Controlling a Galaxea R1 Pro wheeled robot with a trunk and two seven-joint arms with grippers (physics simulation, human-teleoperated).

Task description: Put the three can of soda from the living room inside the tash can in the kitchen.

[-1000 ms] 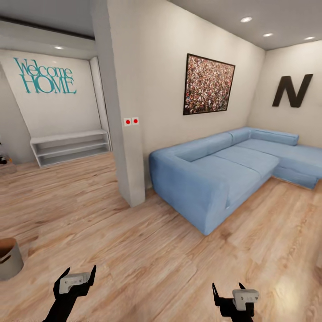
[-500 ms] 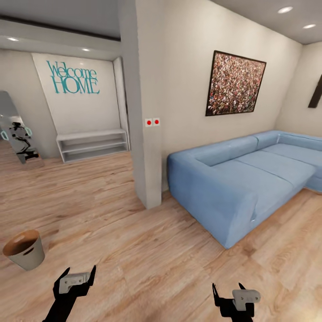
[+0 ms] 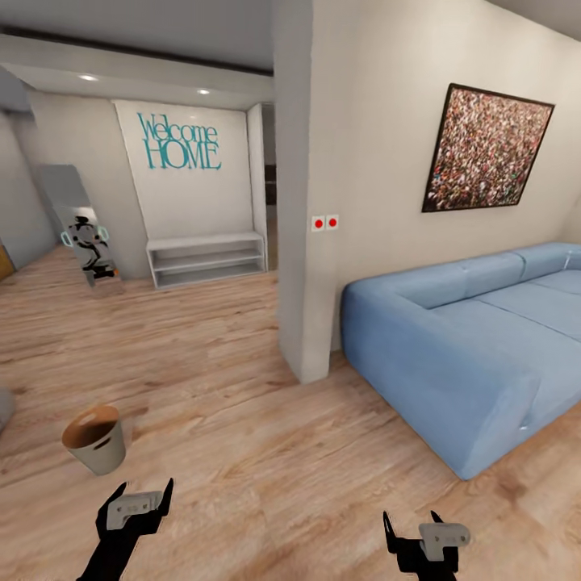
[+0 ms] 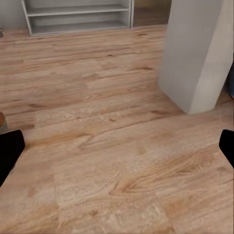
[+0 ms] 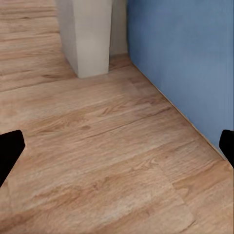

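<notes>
Currently no soda can is visible; a small round bin point(image 3: 95, 438) stands upright on the plank floor at lower left, just above the released, empty left claw point(image 3: 139, 504), nearer than the likewise released right claw point(image 3: 413, 526).

Open wood floor point(image 3: 242, 452) ahead; pillar point(image 3: 303, 242), sofa point(image 3: 468, 339) and bin point(image 3: 95, 438) stand around it.

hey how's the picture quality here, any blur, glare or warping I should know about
Head view: wide-angle warping, with the white pillar and walls leaning; bright ceiling spotlights, no glare on the floor; sofa reasonably sharp. Both wrist views: soft, slightly blurred wood floor, evenly lit, only faint shadows.
</notes>
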